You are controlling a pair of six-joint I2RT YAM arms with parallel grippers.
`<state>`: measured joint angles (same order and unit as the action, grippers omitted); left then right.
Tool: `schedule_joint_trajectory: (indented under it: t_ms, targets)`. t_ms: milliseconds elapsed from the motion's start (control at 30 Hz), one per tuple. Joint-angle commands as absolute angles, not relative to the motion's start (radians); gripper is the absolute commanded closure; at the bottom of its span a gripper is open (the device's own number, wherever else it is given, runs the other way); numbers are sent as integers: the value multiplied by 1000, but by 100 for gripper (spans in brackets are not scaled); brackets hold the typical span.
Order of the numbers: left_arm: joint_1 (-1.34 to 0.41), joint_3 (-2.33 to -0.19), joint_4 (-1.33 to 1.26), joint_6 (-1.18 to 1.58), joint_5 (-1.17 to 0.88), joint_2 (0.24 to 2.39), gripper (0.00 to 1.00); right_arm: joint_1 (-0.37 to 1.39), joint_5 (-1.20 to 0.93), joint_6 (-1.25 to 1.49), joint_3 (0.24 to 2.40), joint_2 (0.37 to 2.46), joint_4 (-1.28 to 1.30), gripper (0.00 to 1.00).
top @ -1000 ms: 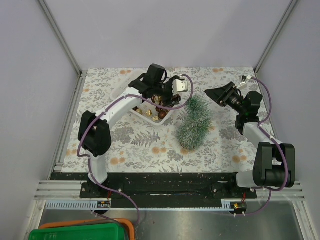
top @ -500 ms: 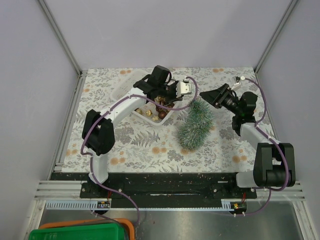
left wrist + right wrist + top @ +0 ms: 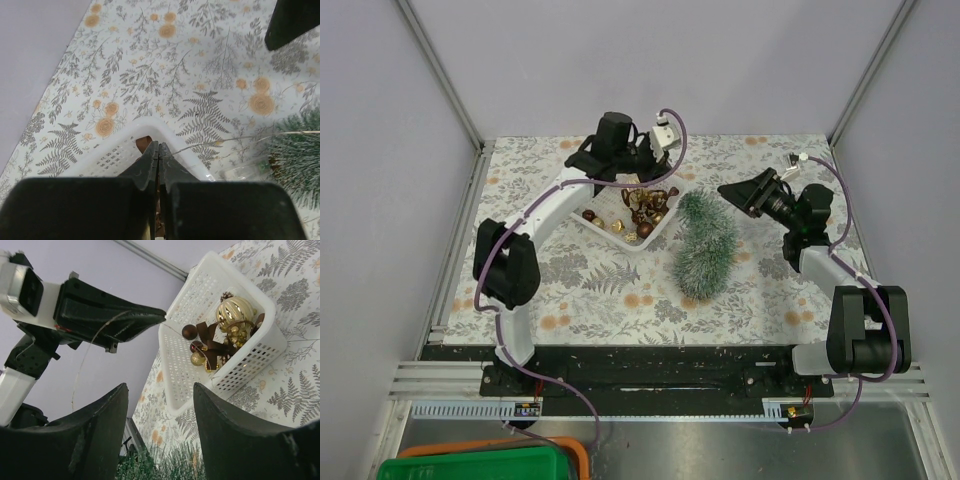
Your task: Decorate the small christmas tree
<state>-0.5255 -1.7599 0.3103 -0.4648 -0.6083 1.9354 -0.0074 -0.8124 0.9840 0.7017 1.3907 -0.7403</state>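
- The left gripper (image 3: 158,150) hangs over the far side of the white basket (image 3: 605,235). Its fingers are pressed together, pinching a thin wire strand (image 3: 250,137) that trails off toward the tree.
- The small christmas tree (image 3: 705,245) appears to lie on its side just right of the basket. Its near end reaches past the basket's near corner, and I cannot tell whether the two touch.
- The right gripper (image 3: 730,197) hovers just right of the basket, over the tree's far end. Its fingers are spread with nothing between them, and they point at the basket.
- Inside the basket sit a gold ball (image 3: 235,312), smaller brown balls and a dark ribbon, bunched toward its right half.
- The leaf-print tablecloth (image 3: 590,290) shows bare on the near and left sides of the basket.
- Behind the basket only a narrow strip of cloth separates it from the back wall (image 3: 650,70).
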Motion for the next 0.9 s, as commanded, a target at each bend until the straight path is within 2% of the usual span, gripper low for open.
schedule_joint_trajectory:
  t_ms: [0,200,400,667,767,867]
  targets:
    - [-528,-1743,177,-312,-701,1838,100,26,-825,979,706,1367,-799,37]
    - [-518,-1744,54,-117,-773,1842,100,32,-830,977,703,1365,-807,37]
    - [-517,-1805,5,-60,-766,1893,100,34,-834,973,689,1367,-816,37]
    - [-518,-1940,-81,32,-787,1979,100,34,-790,896,646,1354,-729,31]
    - [-518,-1936,-113,61,-796,1979,100,34,-792,966,643,1393,-816,29]
    - [-518,-1905,-152,74,-824,1967,100,34,-801,1141,637,1468,-1030,27]
